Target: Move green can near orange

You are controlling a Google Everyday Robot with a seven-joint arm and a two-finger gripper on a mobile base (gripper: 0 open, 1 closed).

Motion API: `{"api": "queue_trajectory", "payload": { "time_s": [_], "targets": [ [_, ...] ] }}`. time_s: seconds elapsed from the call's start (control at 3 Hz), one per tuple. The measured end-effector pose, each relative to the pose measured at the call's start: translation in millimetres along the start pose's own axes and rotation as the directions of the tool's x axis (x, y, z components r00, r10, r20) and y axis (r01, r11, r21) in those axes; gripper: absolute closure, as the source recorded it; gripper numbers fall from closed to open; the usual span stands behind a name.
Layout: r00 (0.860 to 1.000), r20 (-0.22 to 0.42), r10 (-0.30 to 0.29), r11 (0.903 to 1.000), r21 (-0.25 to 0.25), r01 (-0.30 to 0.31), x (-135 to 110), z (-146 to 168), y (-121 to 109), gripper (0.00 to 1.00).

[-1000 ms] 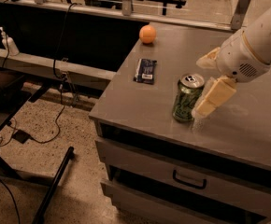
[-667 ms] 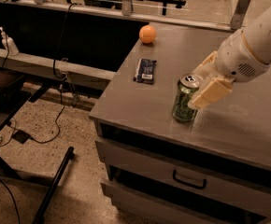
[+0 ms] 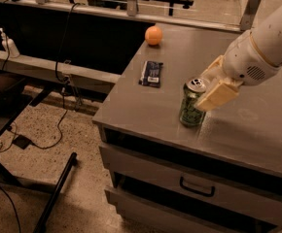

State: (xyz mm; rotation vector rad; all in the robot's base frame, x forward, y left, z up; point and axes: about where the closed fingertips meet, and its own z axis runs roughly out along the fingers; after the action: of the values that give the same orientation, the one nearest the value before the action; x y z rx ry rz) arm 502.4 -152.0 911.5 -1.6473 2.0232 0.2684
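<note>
Fingers point(image 3: 219, 95) of gripper point(image 3: 204, 89) closed on green can point(image 3: 190, 111) top; orange point(image 3: 153, 35) sitting well away beyond fingers, leftward; carry, placing remaining.

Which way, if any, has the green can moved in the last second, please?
No; the green can keeps its gap from the wrapper; the claw is beside it.

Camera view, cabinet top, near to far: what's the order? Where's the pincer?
green can → dark snack wrapper → orange. The pincer sits against the can's upper right side, overlapping it, so it is left out of the order.
</note>
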Motion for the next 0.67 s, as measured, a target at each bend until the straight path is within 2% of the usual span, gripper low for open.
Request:
{"api": "queue_trajectory", "payload": {
  "time_s": [0.33, 0.67],
  "targets": [
    [1.000, 0.000, -0.002, 1.0000, 0.000, 0.002, -0.8, 0.2, 0.5, 1.00],
    [0.999, 0.025, 0.032, 0.9994, 0.013, -0.032, 0.7, -6.4, -12.8, 1.00]
  ]
}}
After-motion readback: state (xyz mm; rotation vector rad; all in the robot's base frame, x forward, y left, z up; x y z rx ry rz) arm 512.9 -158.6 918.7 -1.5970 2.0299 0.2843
